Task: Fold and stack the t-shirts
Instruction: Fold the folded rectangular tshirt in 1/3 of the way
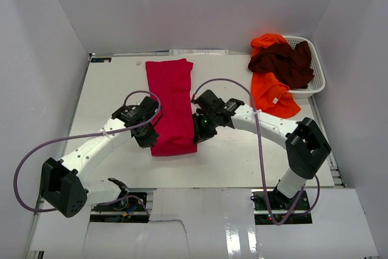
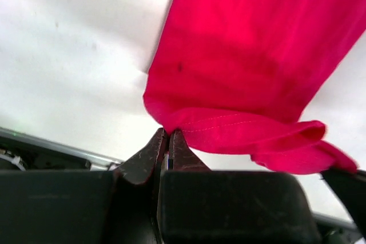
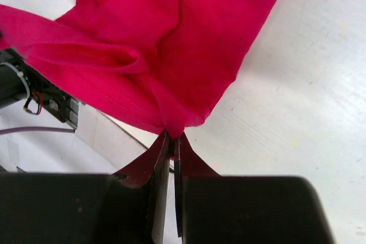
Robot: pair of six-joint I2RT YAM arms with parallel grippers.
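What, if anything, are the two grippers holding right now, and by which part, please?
Both hold the crimson-red t-shirt. The left gripper pinches its near left corner, and the right gripper pinches its near right corner.

There are three t-shirts. One crimson-red t-shirt (image 1: pixel 171 104) lies at the centre of the table (image 1: pixel 109 89). One dark maroon t-shirt (image 1: pixel 284 62) and one bright orange t-shirt (image 1: pixel 274 92) lie together at two o'clock. The orange cloth shows as two patches, at twelve and six o'clock of the maroon, and is counted here as one tee. There is one white mesh basket (image 1: pixel 316 83), also at two o'clock. There are two grippers: one left gripper (image 2: pixel 169 138) and one right gripper (image 3: pixel 172 136). There is one table.
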